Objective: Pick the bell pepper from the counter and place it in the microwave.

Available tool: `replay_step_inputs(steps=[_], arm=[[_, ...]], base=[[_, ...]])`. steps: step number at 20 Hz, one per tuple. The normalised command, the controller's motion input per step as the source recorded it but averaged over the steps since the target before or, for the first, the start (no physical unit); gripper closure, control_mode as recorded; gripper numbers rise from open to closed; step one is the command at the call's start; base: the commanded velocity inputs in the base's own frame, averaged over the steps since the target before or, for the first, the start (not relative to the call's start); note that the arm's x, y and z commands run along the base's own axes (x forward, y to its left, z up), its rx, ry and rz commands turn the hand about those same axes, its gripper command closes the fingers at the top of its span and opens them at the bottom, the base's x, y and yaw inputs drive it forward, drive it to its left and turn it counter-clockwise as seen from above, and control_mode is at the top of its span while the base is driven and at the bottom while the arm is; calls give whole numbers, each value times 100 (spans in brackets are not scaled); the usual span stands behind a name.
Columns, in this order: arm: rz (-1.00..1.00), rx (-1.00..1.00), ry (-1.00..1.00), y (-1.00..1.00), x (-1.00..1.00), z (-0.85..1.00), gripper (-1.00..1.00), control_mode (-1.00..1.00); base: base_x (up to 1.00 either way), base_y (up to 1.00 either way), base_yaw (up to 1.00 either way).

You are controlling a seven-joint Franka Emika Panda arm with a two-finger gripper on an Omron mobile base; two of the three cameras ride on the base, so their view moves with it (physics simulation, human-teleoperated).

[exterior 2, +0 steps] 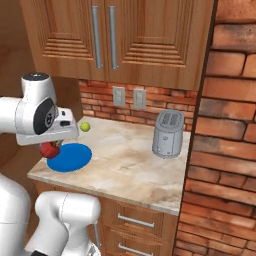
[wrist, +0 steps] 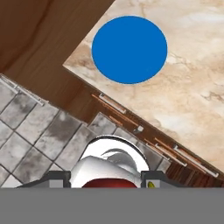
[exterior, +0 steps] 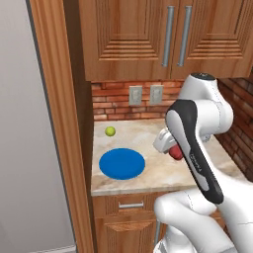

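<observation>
1. Wooden panelled wall cabinets point(exterior 2: 125, 40) with long metal handles hang above a red brick backsplash point(exterior: 118, 101) that carries two grey wall sockets point(exterior 2: 129, 97).
2. The beige marbled stone-look countertop slab point(exterior 2: 135, 160) runs over wooden drawer cabinets point(exterior 2: 135, 222), with a tall wooden panel on its left and a brick wall on its right.
3. The white robot arm with dark joints point(exterior: 195, 148) reaches up in front of the counter, its hand held above the floor short of the near edge.
4. A brushed-metal two-slot toaster point(exterior 2: 167, 134) stands at the far right of the counter, close to the brick wall.
5. A flat round blue plate point(exterior: 122, 163) lies on the near left part of the counter, clear of the toaster.
6. The two-finger gripper point(exterior 2: 51, 146) is clamped on the small glossy red bell pepper point(exterior 2: 48, 150), which hangs in the air off the stone; the right base view puts it at the plate's near left edge, the left base view to the plate's right.
7. A small yellow-green ball point(exterior: 110, 131) rests on the counter beyond the plate, toward the backsplash.
</observation>
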Motion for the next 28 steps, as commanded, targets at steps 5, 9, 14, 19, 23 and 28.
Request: replay_step_inputs(steps=[5,9,14,19,23,28], arm=[[0,0,-1,0,-20,0,100,100],[0,0,0,0,0,0,100,100],[0,0,0,0,0,0,100,100],[0,0,0,0,0,0,100,100],[0,0,0,0,0,0,100,100],[0,0,0,0,0,0,100,100]], base=[[-80,0,0],[-100,49,-2],[-75,100,-5],[-16,100,0],[0,100,0],[0,100,0]])
